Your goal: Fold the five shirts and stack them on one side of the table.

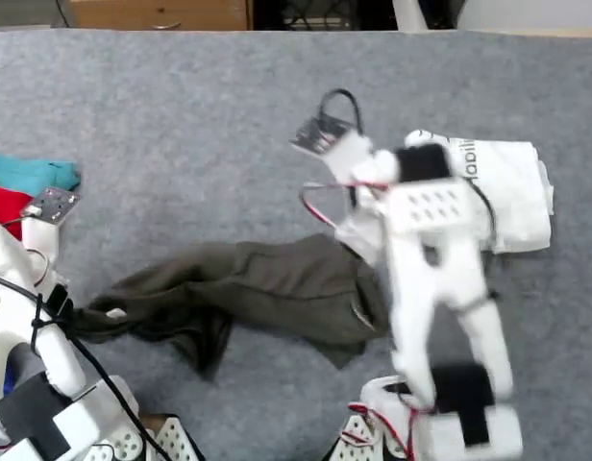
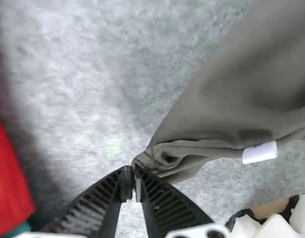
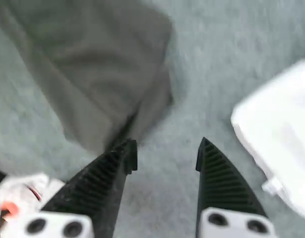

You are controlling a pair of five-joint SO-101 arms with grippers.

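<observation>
Down close by the arms, clamping the left gripper (image 2: 132, 173) tight on a bunched edge of the crumpled olive-green cloth shirt (image 1: 277, 283). Lying long and wrinkly across the middle of the grey fuzzy table (image 1: 181, 115), not folded yet.

A bit farther on, hanging the right gripper (image 3: 165, 148) over bare table with its two black fingers spread partway apart, holding nothing. Sitting between the olive shirt's other end and a white cloth shirt (image 1: 512, 192).

Resting on the right side, that white one, and looking already folded into a neat block.

Over at the left edge, lying side by side and touching: a red cloth shirt (image 1: 3, 204) and, just behind it, a teal cloth shirt (image 1: 32, 173). Hard telling whether these two are folded.

Counting five shirts here, with a blue one partly hidden under the left arm. Probably one done, one being worked on, and plenty of folding and stacking left to do.
</observation>
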